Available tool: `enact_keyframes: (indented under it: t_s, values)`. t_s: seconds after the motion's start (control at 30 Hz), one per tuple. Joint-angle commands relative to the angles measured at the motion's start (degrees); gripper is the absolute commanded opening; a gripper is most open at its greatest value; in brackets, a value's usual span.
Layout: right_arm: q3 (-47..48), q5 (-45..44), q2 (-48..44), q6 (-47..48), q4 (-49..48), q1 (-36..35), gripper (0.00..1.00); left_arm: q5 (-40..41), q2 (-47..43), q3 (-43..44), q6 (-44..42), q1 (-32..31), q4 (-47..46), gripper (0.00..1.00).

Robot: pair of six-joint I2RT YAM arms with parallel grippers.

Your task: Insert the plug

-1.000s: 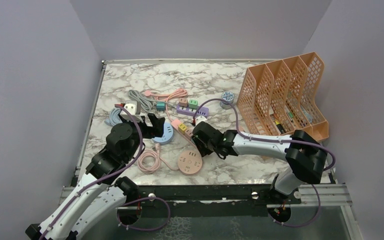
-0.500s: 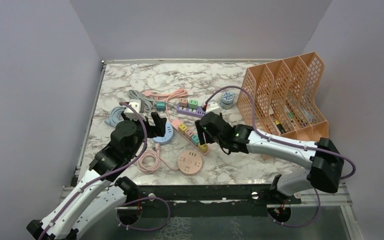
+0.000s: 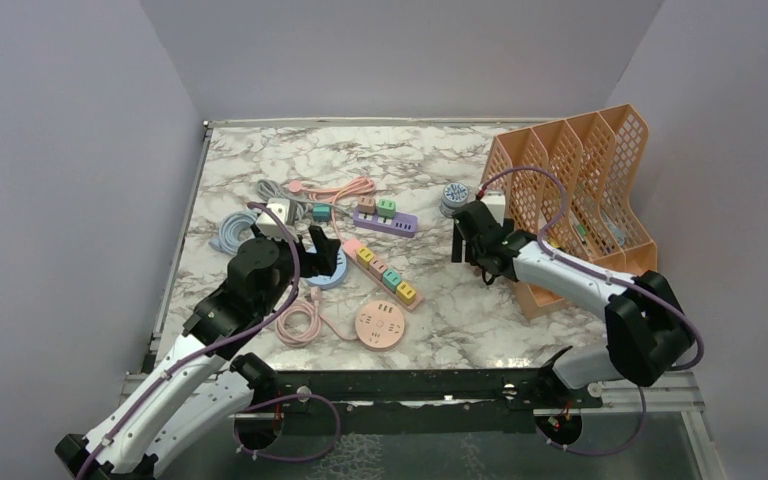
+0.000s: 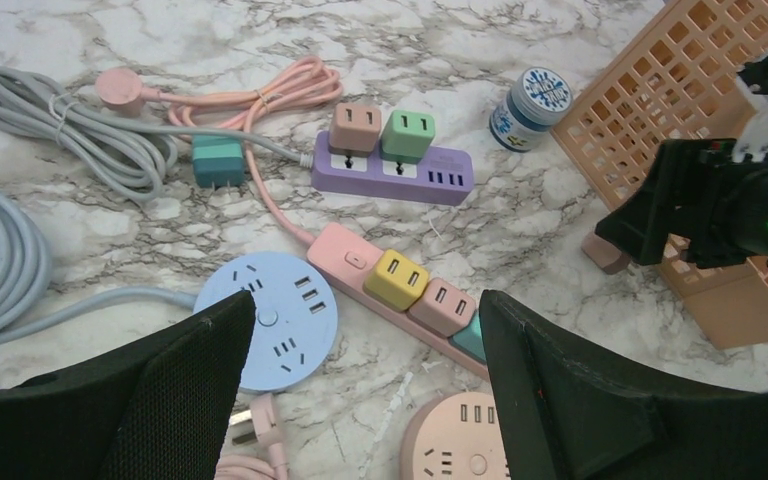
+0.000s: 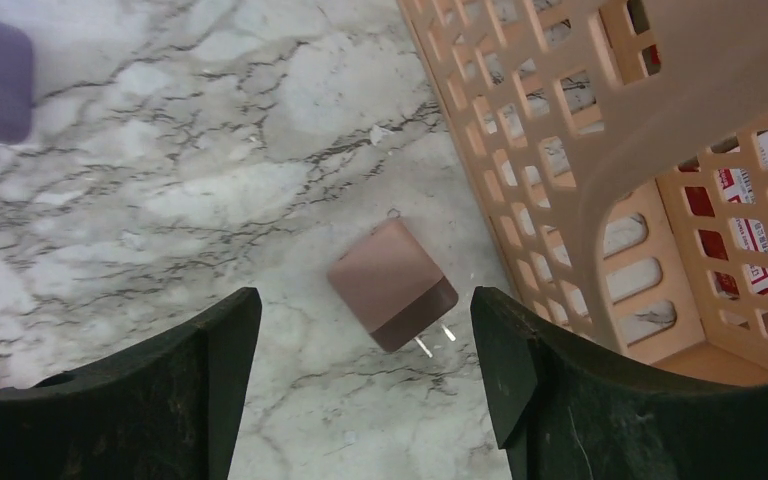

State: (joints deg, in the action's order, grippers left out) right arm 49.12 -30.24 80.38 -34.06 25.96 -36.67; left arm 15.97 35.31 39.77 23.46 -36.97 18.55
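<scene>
Pale lilac walls close off 3 sides of the booth, and its floor is a white marble table (image 3: 440,160) veined in grey. Biggest thing on it is the orange mesh file rack (image 3: 572,185) along the right side, with a few printed packets showing through the lattice of its near slots. My 2 arms reach in from the near edge. My left gripper (image 3: 318,248) hangs over the clutter of sockets left of centre, its jaws spread wide with nothing between them. My right gripper (image 5: 360,300) hovers by the rack's near left corner, equally wide and equally empty.

Coiled grey cable (image 4: 5,250) lies at the far left. A pink power strip (image 3: 382,272) runs diagonally through the middle, carrying yellow, pink and teal cubes. Behind it sits a purple strip (image 4: 392,170) with 2 adapters, 1 pink and 1 green, standing in it. A round blue socket hub (image 4: 270,315) rests just under my left fingers, and a round pink hub (image 3: 380,323) sits nearer the table edge. A small jar with a blue printed lid (image 4: 532,95) stands near the rack.

Smallest is the plug (image 5: 392,285), a mauve-brown cube lying loose on the marble directly below my right gripper, just beside the rack's base, its 2 prongs pointing toward the near edge
</scene>
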Motion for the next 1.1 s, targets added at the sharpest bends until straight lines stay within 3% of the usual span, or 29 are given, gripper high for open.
enact_keyframes:
  t_s: [0.0,0.23,0.47,0.63,0.77,0.97,1.07]
  values:
    - [-0.8,3.8,3.3,3.5,-3.9,2.8,0.79,-5.1,-0.2,-1.4,2.8,0.0,-0.1,0.85]
    - [-1.2,11.2,7.4,7.1,-7.2,5.1,0.80,-6.4,0.5,-2.0,3.9,0.1,-0.5,0.85]
    - [0.3,16.6,9.0,5.0,-2.3,5.5,0.79,-7.1,1.4,-2.0,4.5,0.1,-1.3,0.85]
    - [-1.7,21.4,6.5,4.5,-2.8,5.5,0.72,-8.2,2.0,-2.7,5.2,0.0,-2.9,0.85]
    - [-1.6,19.2,8.1,4.1,-2.8,5.5,0.62,-9.0,3.2,-2.6,5.8,0.0,-3.7,0.85]
    - [-1.0,14.7,10.4,2.6,-3.3,5.5,0.57,-9.4,3.6,-2.4,6.3,0.0,-3.8,0.85]
    - [-0.6,14.5,10.9,2.8,-3.6,5.5,0.45,-9.8,3.8,-2.6,6.8,0.1,-3.9,0.85]
